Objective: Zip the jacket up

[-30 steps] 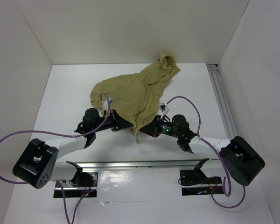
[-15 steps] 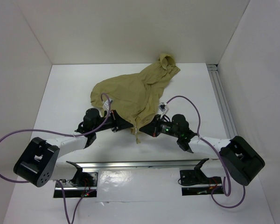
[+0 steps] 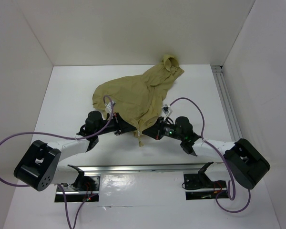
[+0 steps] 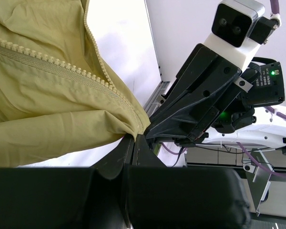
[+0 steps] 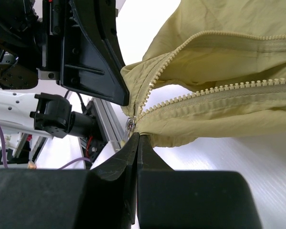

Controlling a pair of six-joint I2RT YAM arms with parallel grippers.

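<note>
Lying crumpled mid-table, one thin olive-tan fabric jacket points its hood far right. Its two zipper rows gape apart. Two black grippers, left gripper and right gripper, each pinch its near hem tight, tips close together. White table shows left, right and near.

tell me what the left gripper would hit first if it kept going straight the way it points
Past the jacket hem it is pinching, the left gripper would most likely meet the right gripper, which points back at it close ahead; exact depth is unclear.
</note>
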